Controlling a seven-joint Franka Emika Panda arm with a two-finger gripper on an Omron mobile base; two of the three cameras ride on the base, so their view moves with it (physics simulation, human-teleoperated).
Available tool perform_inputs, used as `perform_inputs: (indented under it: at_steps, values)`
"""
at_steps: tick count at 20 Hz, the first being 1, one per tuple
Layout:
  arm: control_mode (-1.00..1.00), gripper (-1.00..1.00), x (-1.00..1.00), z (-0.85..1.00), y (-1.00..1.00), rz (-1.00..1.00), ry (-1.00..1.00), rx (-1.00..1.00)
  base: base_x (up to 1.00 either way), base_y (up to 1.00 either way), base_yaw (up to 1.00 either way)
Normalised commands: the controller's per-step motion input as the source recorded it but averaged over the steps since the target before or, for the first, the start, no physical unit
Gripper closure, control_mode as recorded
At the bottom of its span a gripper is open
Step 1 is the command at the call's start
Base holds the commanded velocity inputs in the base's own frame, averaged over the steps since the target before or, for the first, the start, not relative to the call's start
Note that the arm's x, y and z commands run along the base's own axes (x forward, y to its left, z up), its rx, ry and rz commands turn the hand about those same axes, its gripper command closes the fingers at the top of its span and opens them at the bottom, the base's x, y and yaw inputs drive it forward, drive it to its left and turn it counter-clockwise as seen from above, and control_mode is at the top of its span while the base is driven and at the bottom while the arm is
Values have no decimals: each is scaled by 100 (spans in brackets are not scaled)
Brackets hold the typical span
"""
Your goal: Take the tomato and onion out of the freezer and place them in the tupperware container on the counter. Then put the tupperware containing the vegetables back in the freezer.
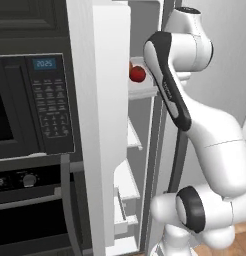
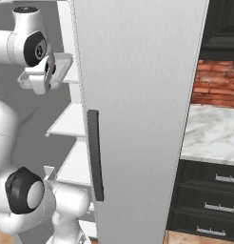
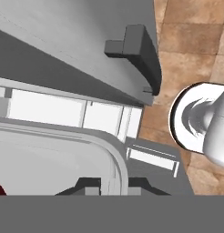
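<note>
Red tomato (image 1: pixel 137 74) in held tupperware container (pincer (image 3: pixel 114 186) shut).

A white robot arm (image 1: pixel 205 135) with dark joints rises from its base and bends sharply at a rounded elbow. The upper link slants up and away to a bulky wrist high in the left base view. In the right base view, the wrist turns downward, with the hand below it. In the hand view, the end effector (image 3: pixel 113 187) shows two small dark fingertips (image 3: pixel 89 186) close together, closed on the rim of the tupperware container.
</note>
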Motion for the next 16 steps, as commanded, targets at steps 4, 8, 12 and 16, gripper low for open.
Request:
perform_inputs:
  at_steps: [4,8,12,16]
  values:
    - [-100,100,55,0,0,-2,0,3,0,0,0]
    - [-100,100,50,-2,0,0,0,2,0,0,0]
    - [-100,100,41,-7,0,0,0,0,0,0,0]
    - [-100,100,35,-10,2,0,-4,0,0,0,0]
